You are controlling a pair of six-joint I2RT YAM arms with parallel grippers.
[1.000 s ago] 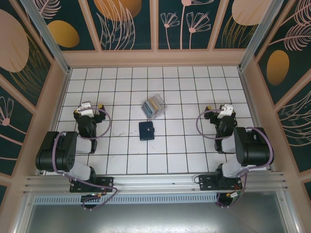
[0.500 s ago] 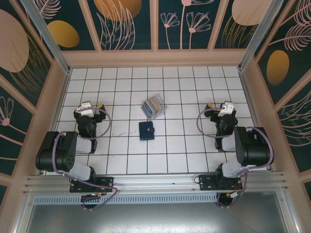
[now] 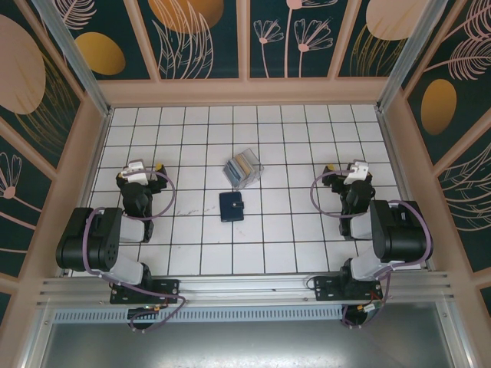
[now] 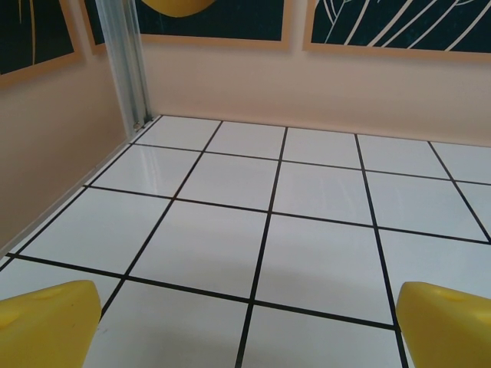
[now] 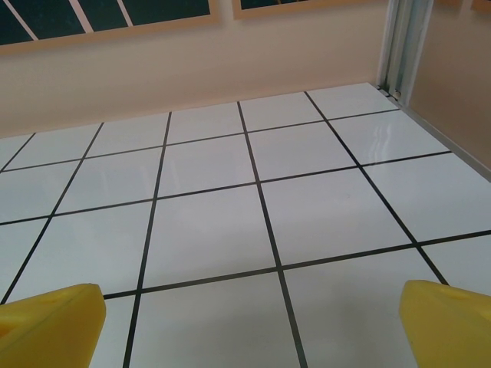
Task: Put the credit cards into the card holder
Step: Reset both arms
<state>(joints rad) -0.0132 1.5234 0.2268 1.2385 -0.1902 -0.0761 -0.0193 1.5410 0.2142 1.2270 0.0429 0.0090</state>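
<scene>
The card holder (image 3: 231, 206), a small dark navy case, lies closed flat on the white tiles at the table's middle. Just beyond it, several credit cards (image 3: 244, 170) in grey, blue and beige stand in a clear slotted rack. My left gripper (image 3: 140, 169) hovers at the left, well apart from both, and is open; its yellow fingertips (image 4: 46, 326) sit wide apart over bare tile. My right gripper (image 3: 353, 172) hovers at the right, also open, its yellow fingertips (image 5: 50, 326) spread with nothing between them.
Beige walls (image 3: 245, 92) enclose the tiled floor on three sides, with metal posts (image 4: 126, 69) in the far corners. Both arm bases stand on the rail at the near edge (image 3: 245, 287). Open tile lies between each gripper and the middle objects.
The right gripper has shifted very slightly toward the far side. The left arm, the card holder and the cards have not moved.
</scene>
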